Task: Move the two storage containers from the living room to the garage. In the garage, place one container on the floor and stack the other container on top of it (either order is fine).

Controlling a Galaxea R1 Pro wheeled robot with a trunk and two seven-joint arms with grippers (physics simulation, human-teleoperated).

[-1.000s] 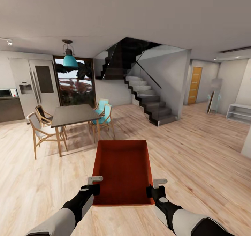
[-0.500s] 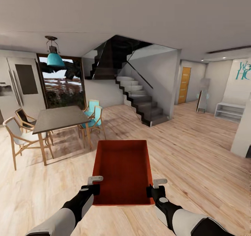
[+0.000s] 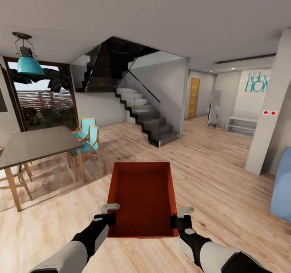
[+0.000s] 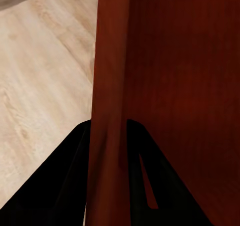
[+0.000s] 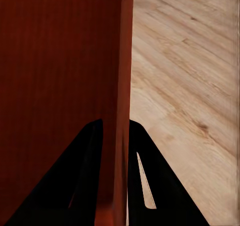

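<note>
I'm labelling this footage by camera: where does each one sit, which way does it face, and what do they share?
Head view: on the robot's head, facing forward and down over the orange-red open-top storage container, wood plank floor and staircase; both arms, left hand, right hand.
Left wrist view: near the left hand, along its fingers clamping a container wall.
Right wrist view: likewise, right hand.
Shared: the container and plank floor.

Your arms reach forward, level. Your left gripper [image 3: 108, 215] pinches the bin [image 3: 142, 196] at its left wall; your right gripper [image 3: 178, 217] pinches the right wall.
</note>
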